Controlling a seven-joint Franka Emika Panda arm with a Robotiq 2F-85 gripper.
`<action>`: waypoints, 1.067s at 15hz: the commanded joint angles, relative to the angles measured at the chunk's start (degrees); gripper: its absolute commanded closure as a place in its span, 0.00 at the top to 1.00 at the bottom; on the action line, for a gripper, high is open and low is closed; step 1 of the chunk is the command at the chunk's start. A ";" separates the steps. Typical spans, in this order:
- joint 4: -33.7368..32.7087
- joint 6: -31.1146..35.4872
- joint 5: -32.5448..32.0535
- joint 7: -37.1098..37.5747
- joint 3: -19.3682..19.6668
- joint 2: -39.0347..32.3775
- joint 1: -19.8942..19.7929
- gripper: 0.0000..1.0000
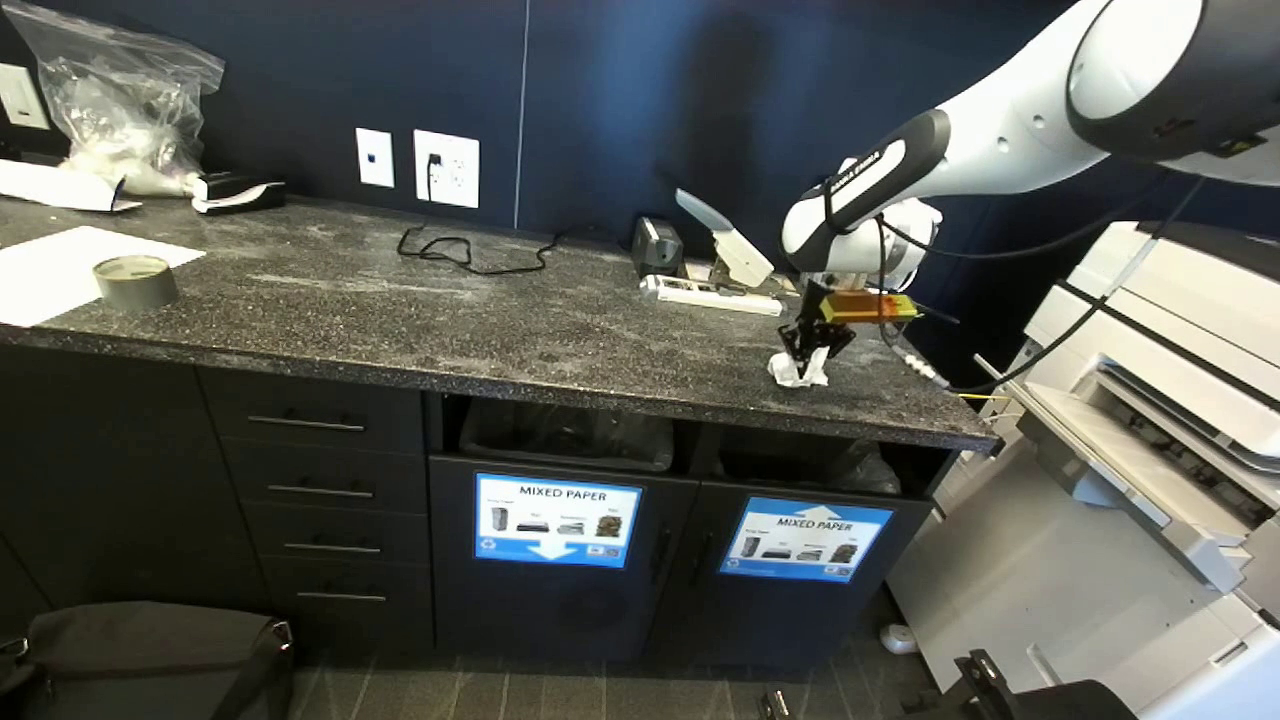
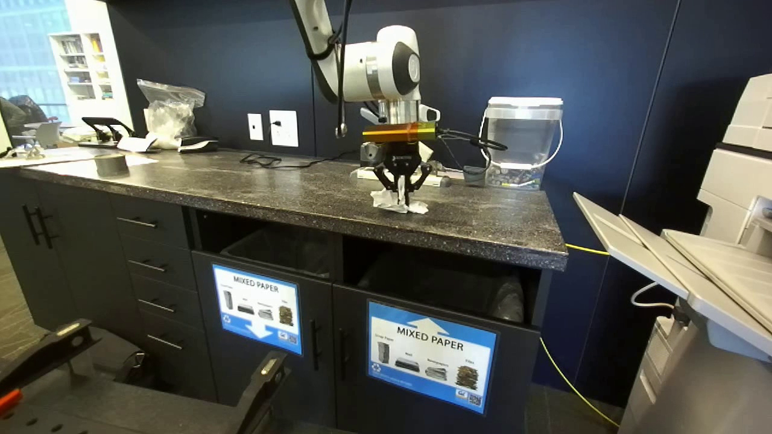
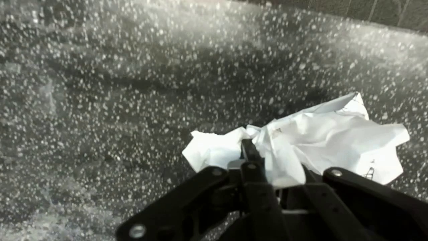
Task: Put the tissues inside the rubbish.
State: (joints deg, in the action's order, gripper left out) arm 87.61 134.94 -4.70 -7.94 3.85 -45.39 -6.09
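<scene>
In an exterior view, the gripper (image 1: 803, 368) points downward over the right part of the counter (image 1: 520, 330), and its fingers are closed on a crumpled tissue (image 1: 787, 371). This tissue rests on the counter near its front edge, above the right bin (image 1: 878, 470). In an exterior view, a clear bucket (image 2: 523, 141) stands farther back, to the right of the gripper. In the wrist view, a fold of the tissue is held between the fingers, and the rest spreads at both sides.
</scene>
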 commanded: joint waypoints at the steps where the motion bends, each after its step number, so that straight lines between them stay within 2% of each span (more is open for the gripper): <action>1: 13.89 5.36 -1.18 2.65 0.97 7.43 1.01 0.11; 6: 27.96 15.85 -1.52 5.18 1.63 14.14 1.26 0.11; 13: 50.11 41.85 -3.54 8.98 6.65 21.82 4.28 0.11; 16: 57.98 53.88 -1.77 7.53 7.72 21.49 4.95 0.12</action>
State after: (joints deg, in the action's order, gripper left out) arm 137.00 178.95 -6.83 -0.74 10.00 -26.12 -2.61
